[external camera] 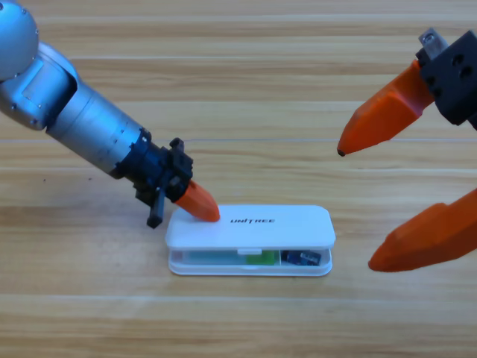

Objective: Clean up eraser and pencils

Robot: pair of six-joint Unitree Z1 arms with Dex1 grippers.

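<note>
The left gripper (200,203), jaws seemingly together, presses the white UNITREE case (250,227) lid at centre frame; the eraser (301,258) shows inside. A slipping tip could skid the case. The right gripper (376,201) waits, jaws apart.

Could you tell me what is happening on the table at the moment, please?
The left end effector is pressing on the left end of the lid of the white case, which lies almost shut on the wooden table. Through the gap under the lid you can see the eraser at the right and something green beside it. The right end effector waits at the right edge, open and holding nothing.
</note>
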